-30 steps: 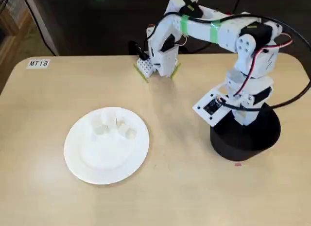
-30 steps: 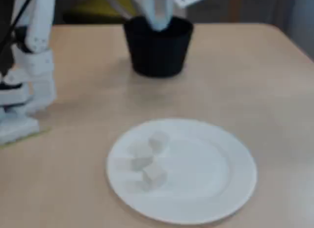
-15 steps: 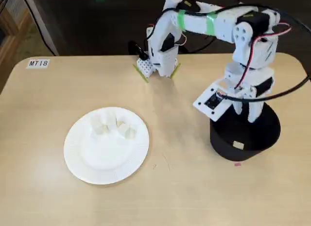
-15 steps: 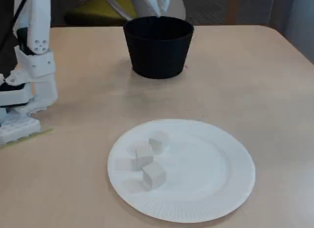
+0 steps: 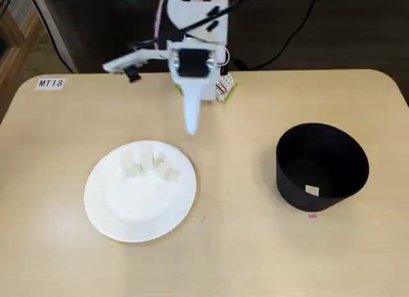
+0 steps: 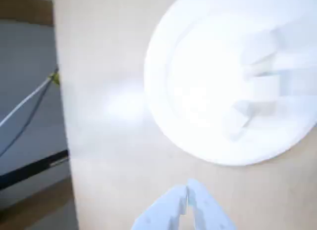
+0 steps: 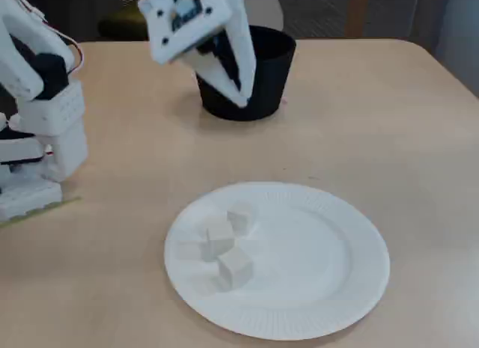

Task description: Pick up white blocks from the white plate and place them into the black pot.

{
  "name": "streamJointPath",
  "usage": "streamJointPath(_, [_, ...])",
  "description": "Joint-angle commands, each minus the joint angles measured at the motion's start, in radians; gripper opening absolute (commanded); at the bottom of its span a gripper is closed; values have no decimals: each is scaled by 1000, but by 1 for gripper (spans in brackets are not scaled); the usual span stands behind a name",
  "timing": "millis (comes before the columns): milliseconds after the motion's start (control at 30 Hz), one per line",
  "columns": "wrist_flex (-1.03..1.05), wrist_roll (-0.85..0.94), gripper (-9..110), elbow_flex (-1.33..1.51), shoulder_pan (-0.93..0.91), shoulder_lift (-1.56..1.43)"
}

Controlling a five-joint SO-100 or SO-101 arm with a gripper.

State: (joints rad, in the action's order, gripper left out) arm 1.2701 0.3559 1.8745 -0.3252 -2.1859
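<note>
While I watch both fixed views, the black pot (image 5: 322, 167) stands near the right edge of the table (image 5: 255, 246) as the top-down fixed view shows it, and I can see one small white block (image 5: 312, 190) lying on its floor. The white plate (image 5: 102, 207) sits toward the left half of the table in that view, well apart from the pot, and it holds a loose cluster of white blocks (image 5: 151, 166) gathered in the part of the plate nearest the far edge of the table. In the low fixed view I count three cubes (image 7: 223, 245) there, touching or just beside one another, left of the plate's centre; the pale ones blend into the plate, so I cannot be sure of the exact number. My gripper (image 5: 192, 128) hangs in the air above bare tabletop between the arm's base (image 5: 220, 86) at the far edge and the plate, tip pointing down toward the plate's far rim. Its fingers (image 6: 187, 198) look pressed together with nothing between them in the wrist view, where the tip shows at the bottom edge and the blurred plate fills the upper right. The blocks on the plate lie near the fingertips but clear of them, not touching. A small label reading MT18 (image 5: 50, 83) sits at the table's far left corner.
</note>
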Motion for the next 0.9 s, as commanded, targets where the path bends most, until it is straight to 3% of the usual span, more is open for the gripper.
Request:
streamJointPath(0, [37, 109, -2, 0, -112, 38])
streamJointPath(233, [126, 314, -2, -23, -259, 190])
streamJointPath(500, [133, 327, -2, -28, -298, 299])
streamJointPath(633, [114, 341, 19, -23, -293, 339])
streamJointPath(867, [98, 334, 23, -34, -298, 402])
